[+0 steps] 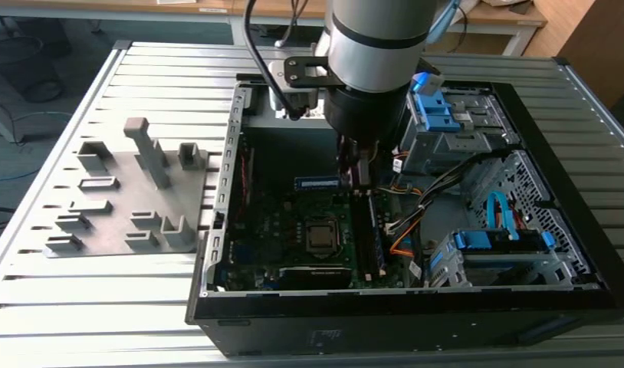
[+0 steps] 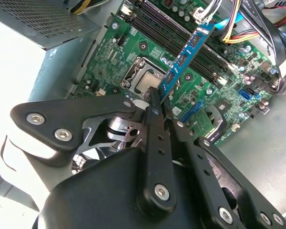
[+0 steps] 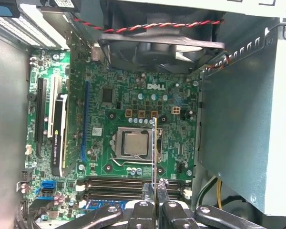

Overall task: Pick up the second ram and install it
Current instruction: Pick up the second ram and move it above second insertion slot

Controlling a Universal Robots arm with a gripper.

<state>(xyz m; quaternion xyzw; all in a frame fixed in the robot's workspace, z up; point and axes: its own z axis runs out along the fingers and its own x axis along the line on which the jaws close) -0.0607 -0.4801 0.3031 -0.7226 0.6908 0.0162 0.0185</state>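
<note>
One tool tight on second ram

**A:** how's the arm sitting?

**B:** hangs pretty much straight down, wrist vertical. end effector is clamped on one end of the second ram, both fingers pressed flat against it
</note>
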